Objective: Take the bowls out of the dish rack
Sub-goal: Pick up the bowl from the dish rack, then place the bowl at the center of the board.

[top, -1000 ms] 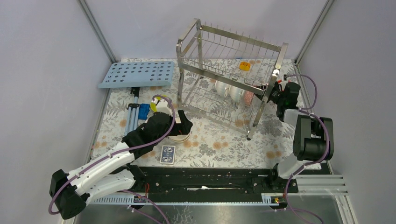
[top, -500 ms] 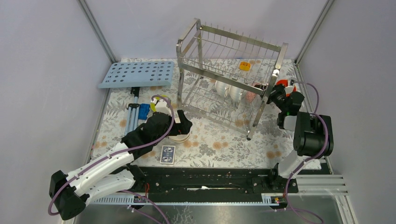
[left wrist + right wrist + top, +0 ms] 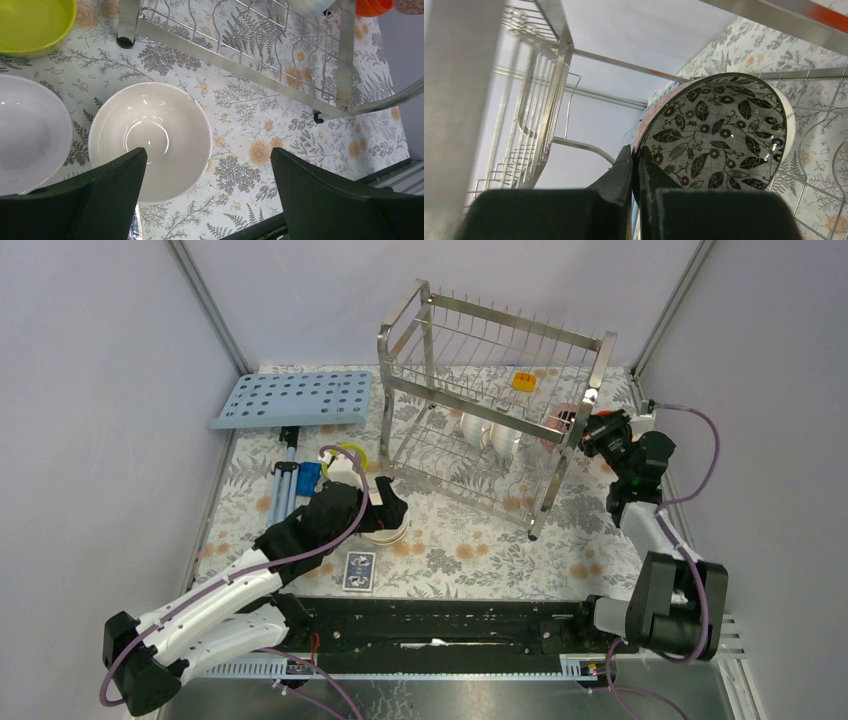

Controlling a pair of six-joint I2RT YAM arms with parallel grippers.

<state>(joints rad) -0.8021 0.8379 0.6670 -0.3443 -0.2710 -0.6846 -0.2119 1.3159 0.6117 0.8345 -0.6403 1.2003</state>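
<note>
The steel dish rack (image 3: 490, 405) stands at the back of the table. Two white bowls (image 3: 488, 433) stand on edge in its lower tier. My right gripper (image 3: 583, 430) is at the rack's right end, shut on the rim of a dark leaf-patterned bowl (image 3: 561, 421). The right wrist view shows that bowl (image 3: 724, 130) on edge inside the rack wires, its rim pinched by the gripper (image 3: 635, 152). My left gripper (image 3: 207, 152) hangs open above a white bowl (image 3: 150, 137) on the table. Beside that one lie another white bowl (image 3: 27, 132) and a yellow-green bowl (image 3: 35, 22).
A small yellow-orange block (image 3: 523, 381) sits on the rack's upper tier. A light-blue perforated tray (image 3: 295, 398) lies at the back left. A blue-and-grey tool (image 3: 292, 485) and a card pack (image 3: 358, 570) lie near the left arm. The rack's front rail (image 3: 240, 70) runs close to the left gripper.
My right gripper has turned and drawn the patterned bowl up and rightward toward the rack's right end post. The left arm has barely shifted and stays open.
</note>
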